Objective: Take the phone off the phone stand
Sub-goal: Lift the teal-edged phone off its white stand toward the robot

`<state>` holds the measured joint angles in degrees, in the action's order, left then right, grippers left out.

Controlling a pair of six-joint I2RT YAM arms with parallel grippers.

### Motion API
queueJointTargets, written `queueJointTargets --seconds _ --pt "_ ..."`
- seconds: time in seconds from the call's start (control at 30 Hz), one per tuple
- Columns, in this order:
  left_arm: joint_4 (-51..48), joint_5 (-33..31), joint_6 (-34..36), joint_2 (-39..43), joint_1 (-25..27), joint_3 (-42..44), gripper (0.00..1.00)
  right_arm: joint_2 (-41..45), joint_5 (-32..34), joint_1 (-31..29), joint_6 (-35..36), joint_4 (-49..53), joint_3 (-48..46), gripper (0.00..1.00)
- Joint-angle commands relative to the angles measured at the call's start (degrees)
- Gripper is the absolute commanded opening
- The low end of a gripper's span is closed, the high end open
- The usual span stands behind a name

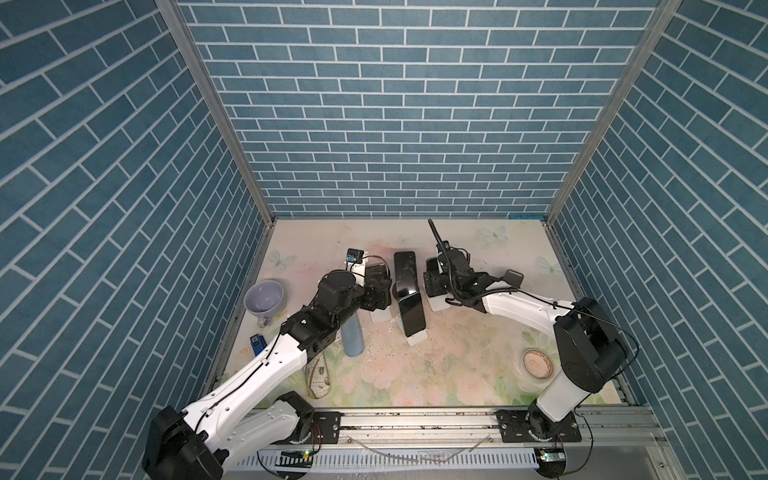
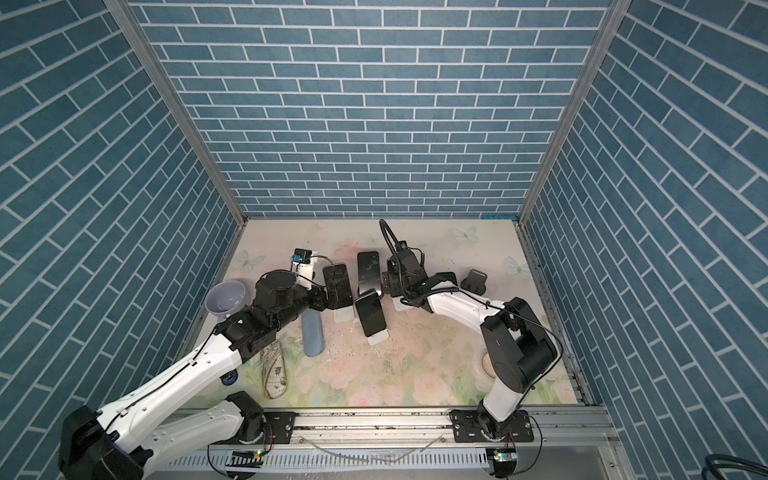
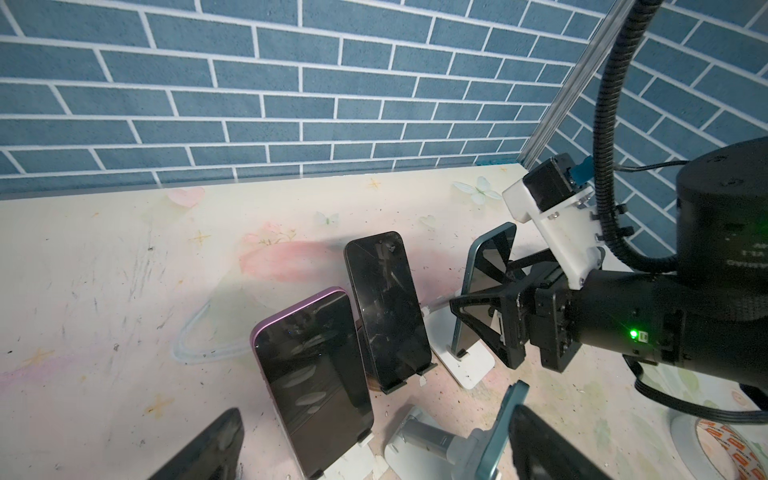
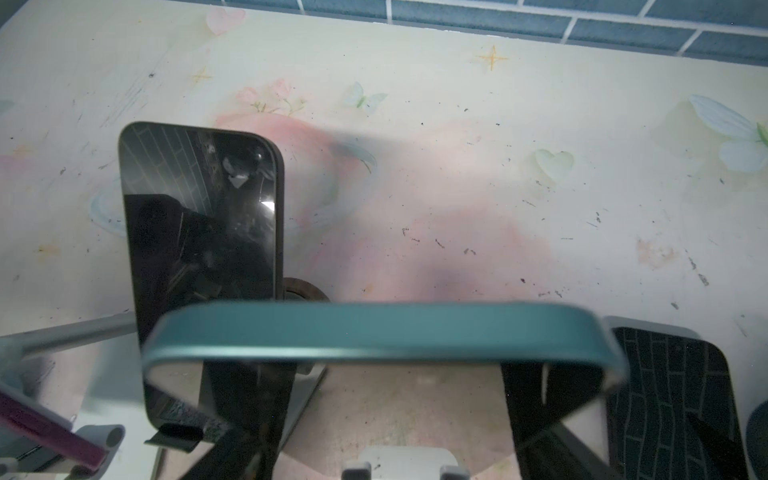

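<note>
Phone removal is not yet done: 4 phones lean on stands mid-table. Each is propped back with a lip under its bottom edge, so we judge a phone must go up and out.

From the left we pass a mug [image 1: 264,297] and a blue cylinder [image 1: 353,336]. Then comes the left gripper [image 1: 378,286], jaws spread wide around the left teal phone [image 3: 500,419] on its grey stand [image 3: 419,440]. That phone sits close to 1 finger and clear of the other.

Next come the purple phone [image 3: 316,374] and the black phone [image 3: 386,307], neither touched.

The right gripper [image 3: 480,284] brackets the right teal phone [image 3: 488,249], steeply propped on its white stand [image 3: 465,365]. We cannot tell whether the pads press it. Past it lie an empty black stand [image 1: 514,277] and a tape roll [image 1: 538,363].

Both top views bury that right phone under the wrist. The left wrist view shows it side-on, and the right wrist view shows its teal top edge [image 4: 382,328] lying across the fingers.
</note>
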<state>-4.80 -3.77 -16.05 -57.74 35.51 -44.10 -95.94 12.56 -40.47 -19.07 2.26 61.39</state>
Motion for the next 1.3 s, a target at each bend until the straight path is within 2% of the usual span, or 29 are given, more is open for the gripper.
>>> queueJointTargets --seconds 0.0,0.37,0.7,0.93,1.27 --pt "0.25 -0.70 1.02 1.05 0.18 0.44 1.00 -0.82 1.34 -0.14 1.03 -1.99 2.75 0.82" --pt "0.16 -1.33 1.11 0.98 0.18 0.55 1.00 1.23 1.41 -0.14 2.00 -2.14 2.08 0.67" --pt "0.19 -1.43 1.38 0.96 0.24 0.42 1.00 6.85 1.05 -0.07 3.91 0.93 3.80 0.65" --pt "0.40 -1.49 1.57 0.77 0.26 0.37 1.00 10.86 1.88 0.25 6.23 11.46 7.36 0.64" --pt "0.95 -1.20 2.40 -0.02 0.19 -0.05 1.00 17.03 1.13 2.36 3.08 31.24 6.73 0.65"
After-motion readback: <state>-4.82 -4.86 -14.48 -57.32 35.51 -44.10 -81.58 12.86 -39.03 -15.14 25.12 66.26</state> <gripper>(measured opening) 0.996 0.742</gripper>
